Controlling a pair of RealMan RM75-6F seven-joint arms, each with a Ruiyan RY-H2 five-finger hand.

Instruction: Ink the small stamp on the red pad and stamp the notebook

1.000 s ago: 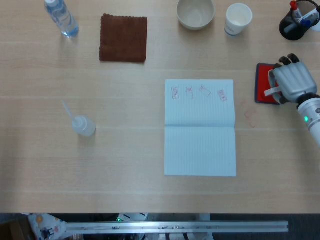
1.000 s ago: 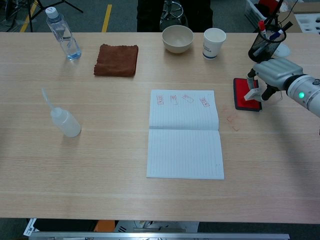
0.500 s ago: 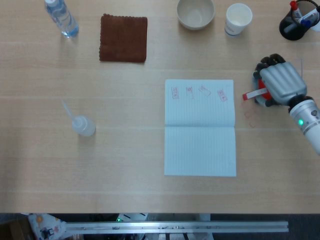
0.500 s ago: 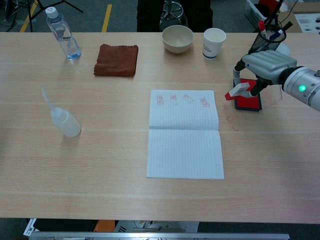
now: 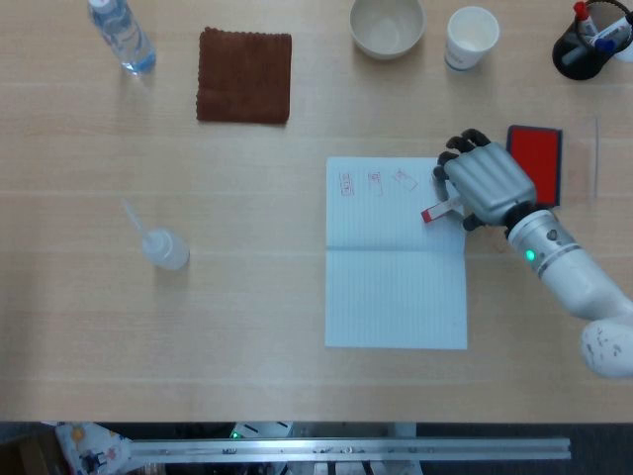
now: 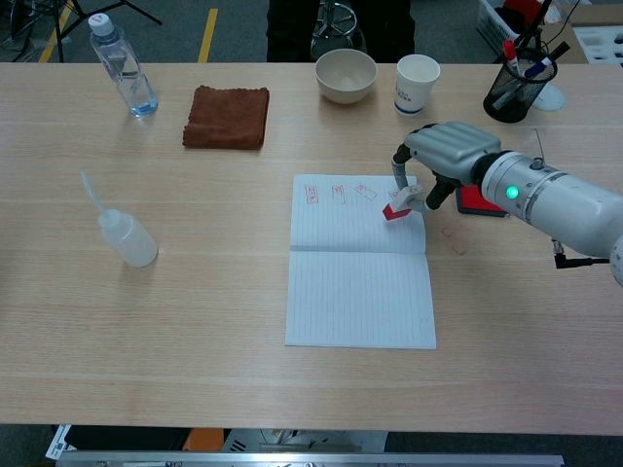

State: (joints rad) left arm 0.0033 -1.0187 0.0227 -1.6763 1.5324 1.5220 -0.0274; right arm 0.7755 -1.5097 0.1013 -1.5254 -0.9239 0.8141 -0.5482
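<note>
Gripping blocky stamp (image 5: 442, 209), right hand (image 5: 485, 185), perhaps above lined notebook (image 5: 396, 287)

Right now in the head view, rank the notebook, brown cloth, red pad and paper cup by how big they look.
1. notebook, clearly largest
2. brown cloth
3. red pad and paper cup: look too close in size to rank, and the right hand may hide the pad's near edge.

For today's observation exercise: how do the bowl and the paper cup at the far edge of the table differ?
The bowl is wide, low and plain beige; the paper cup is narrower, taller and white with a small dark mark on its side. The bowl sits further left, the paper cup nearer the pen holder. Both stand upright, open-topped, and appear empty.
</note>
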